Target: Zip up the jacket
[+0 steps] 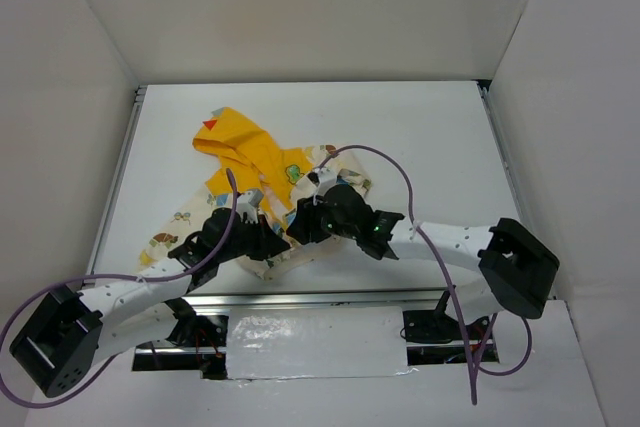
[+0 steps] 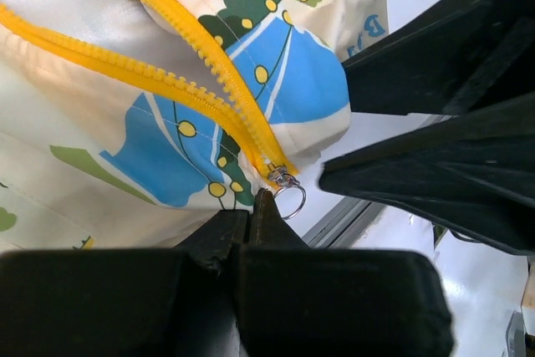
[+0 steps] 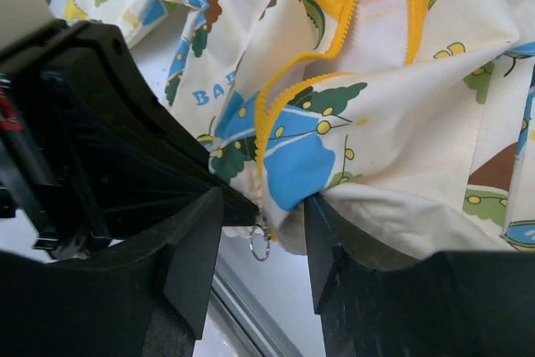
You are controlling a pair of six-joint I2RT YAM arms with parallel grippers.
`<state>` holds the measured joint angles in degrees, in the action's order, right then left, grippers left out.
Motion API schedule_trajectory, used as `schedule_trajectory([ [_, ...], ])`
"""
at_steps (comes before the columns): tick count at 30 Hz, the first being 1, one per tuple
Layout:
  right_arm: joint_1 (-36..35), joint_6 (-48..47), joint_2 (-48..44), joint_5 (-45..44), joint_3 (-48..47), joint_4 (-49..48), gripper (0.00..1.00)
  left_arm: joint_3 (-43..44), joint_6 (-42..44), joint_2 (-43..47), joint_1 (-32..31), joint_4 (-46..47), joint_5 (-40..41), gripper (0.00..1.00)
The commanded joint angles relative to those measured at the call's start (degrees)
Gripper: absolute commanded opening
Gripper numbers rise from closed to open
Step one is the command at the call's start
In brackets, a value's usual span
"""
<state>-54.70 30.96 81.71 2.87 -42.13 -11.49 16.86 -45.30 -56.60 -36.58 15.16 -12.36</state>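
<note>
The left gripper (image 2: 255, 205) clamps the jacket (image 2: 167, 148) hem beside the zipper slider (image 2: 282, 178) as anchor, while the right gripper (image 3: 263, 206) gapes, released, around the slider.

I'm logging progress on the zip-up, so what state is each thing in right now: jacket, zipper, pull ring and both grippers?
jacket: lying on the table, front open.
zipper: unzipped, slider at the bottom hem, teeth parting above it.
pull ring: hanging free below the slider, ungripped.
left gripper: shut, pinching the hem beside the slider.
right gripper: open, fingers either side of the pull ring.
</note>
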Motion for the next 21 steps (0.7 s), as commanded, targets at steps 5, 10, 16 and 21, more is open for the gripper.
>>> schedule_trajectory([
  [5, 0.38, 4.71, -6.11, -2.34, -2.44, 4.54, 0.67, 0.54, 0.21, 0.61, -0.25, 2.33, -1.97, 0.00],
  [10, 0.47, 6.30, -9.55, -2.18, 0.47, 3.66, 0.70, 0.89, 0.12, 0.17, -0.34, 2.51, -2.58, 0.00],
  [16, 0.29, 10.08, -14.73, 3.89, 6.08, 0.07, 0.66, 1.59, 0.12, 0.52, -0.34, 2.07, -2.58, 0.00],
  [21, -0.49, 14.47, -13.78, 7.93, 11.36, -6.88, 0.61, 1.59, -0.14, 0.79, -0.34, 2.24, -2.84, 0.00],
])
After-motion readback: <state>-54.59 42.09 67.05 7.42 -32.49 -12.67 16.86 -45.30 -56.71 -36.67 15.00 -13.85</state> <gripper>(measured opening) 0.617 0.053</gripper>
